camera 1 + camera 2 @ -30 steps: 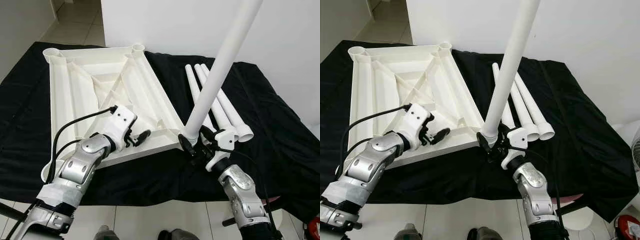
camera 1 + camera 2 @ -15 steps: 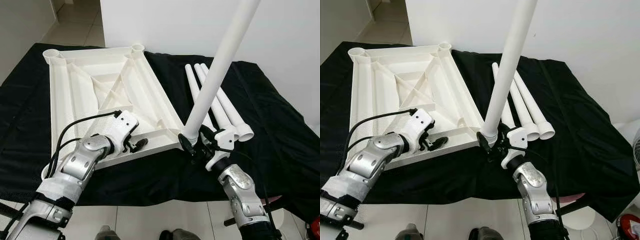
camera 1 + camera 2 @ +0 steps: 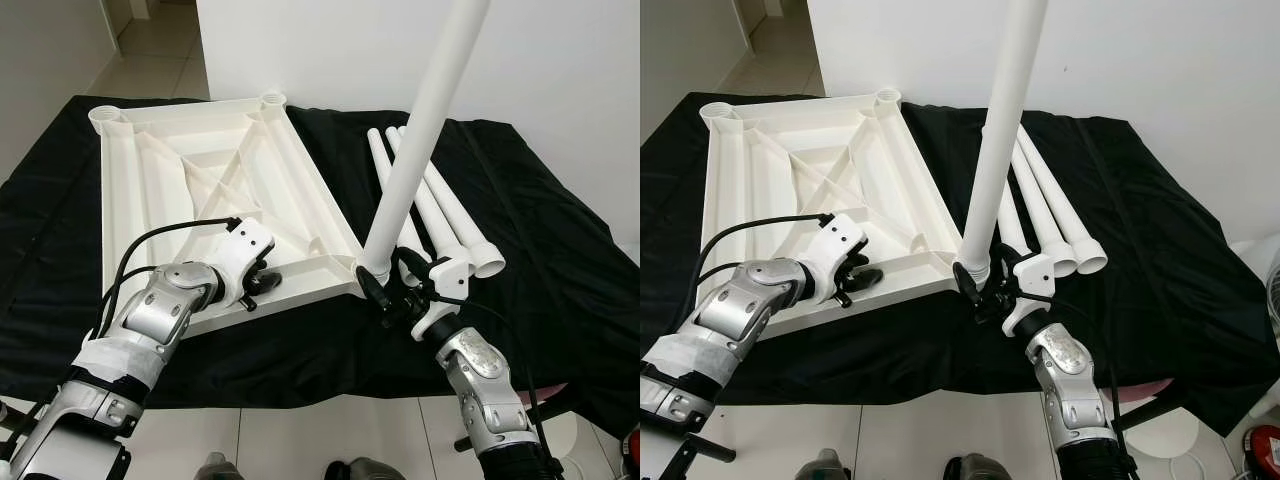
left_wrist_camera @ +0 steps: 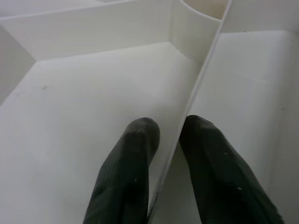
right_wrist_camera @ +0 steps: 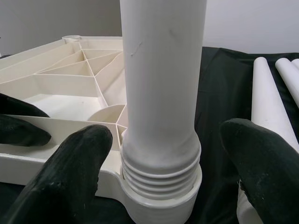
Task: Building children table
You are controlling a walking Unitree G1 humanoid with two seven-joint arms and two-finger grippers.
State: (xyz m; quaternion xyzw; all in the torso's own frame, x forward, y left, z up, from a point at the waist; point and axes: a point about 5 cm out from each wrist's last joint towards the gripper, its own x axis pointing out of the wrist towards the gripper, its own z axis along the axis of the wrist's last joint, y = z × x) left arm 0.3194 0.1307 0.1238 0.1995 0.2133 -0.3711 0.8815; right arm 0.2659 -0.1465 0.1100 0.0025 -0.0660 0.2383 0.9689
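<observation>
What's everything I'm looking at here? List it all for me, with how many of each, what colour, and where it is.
Tabletop: one, white, lying underside up on the cloth's left half.
Upright leg: one, white, standing in the tabletop's near right corner socket.
Loose legs: three, white, lying side by side right of the tabletop.
Cloth: one, black, spread under everything.
Floor: pale tiles, near edge.
Left gripper: fingers pinching a rib near the tabletop's front edge.
Right gripper: fingers open either side of the upright leg's threaded base.
</observation>
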